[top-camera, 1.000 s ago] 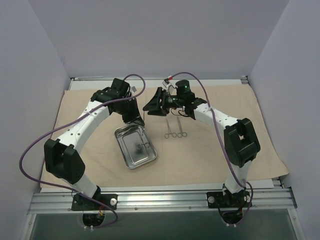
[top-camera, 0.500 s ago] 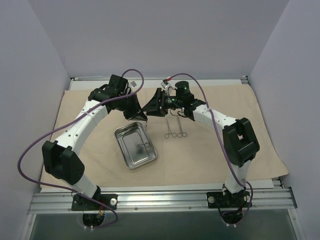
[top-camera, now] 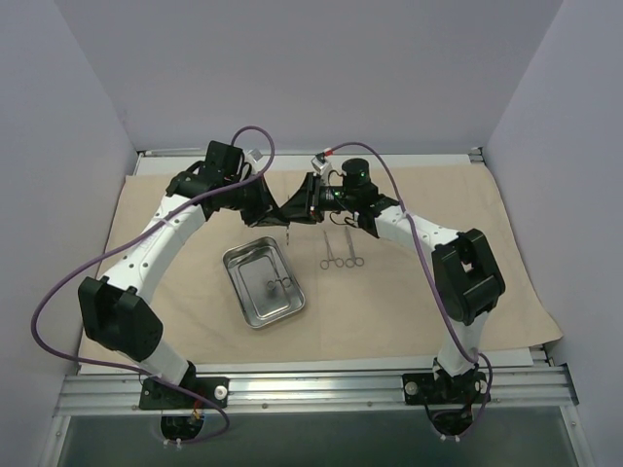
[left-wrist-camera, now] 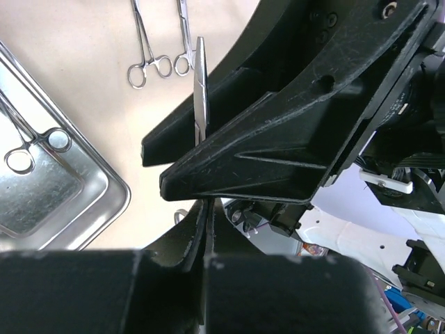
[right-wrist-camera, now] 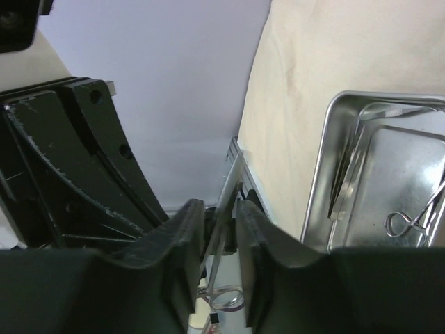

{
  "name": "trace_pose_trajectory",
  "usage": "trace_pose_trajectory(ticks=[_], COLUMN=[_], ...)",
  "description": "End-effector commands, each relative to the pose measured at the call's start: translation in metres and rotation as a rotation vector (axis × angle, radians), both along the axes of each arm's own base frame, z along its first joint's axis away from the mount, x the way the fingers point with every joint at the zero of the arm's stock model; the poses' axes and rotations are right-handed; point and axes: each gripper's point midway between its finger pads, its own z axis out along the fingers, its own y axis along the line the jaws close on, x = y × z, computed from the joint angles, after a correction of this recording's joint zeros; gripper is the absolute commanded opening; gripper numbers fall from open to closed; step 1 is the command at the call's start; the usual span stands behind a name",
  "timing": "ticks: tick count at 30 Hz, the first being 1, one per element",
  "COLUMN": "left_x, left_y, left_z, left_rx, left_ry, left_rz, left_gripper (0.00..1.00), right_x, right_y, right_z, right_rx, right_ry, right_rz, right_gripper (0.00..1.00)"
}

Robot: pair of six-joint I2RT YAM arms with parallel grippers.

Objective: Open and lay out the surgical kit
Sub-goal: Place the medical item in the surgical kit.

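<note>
The left gripper is clamped on a slim silver ring-handled forceps; the right gripper stands slightly spread around its shaft, above the beige cloth wrap.

beige cloth wrap, shiny silver tray

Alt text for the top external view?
The left pincer and right pincer meet above the beige cloth wrap, one forceps hanging between them. Nearby, a steel tray holds another forceps; two more lie on the cloth at its right.
</note>
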Motion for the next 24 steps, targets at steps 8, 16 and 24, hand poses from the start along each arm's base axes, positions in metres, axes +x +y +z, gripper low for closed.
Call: trace_pose_trajectory(ticks=[8,16,24], left_x=[0.009,0.022,0.011], left_y=[0.001,0.043,0.065], left_z=[0.021,0.017,-0.032], left_rx=[-0.059,0.082,0.242], left_ry=[-0.072,-0.114,-0.033], left_rz=[0.002,0.058,0.046], left_gripper=[0.3,0.45,0.45], right_x=[0.002,0.017,0.038], right_y=[-0.004,-0.068,-0.178], right_z=[-0.001,-0.076,-0.121], right_rx=[-0.018,-0.462,-1.18], right_ry=[-0.03,0.092,-0.001], right_rz=[0.014,-0.118,-0.223], right_gripper=[0.0,0.0,0.0])
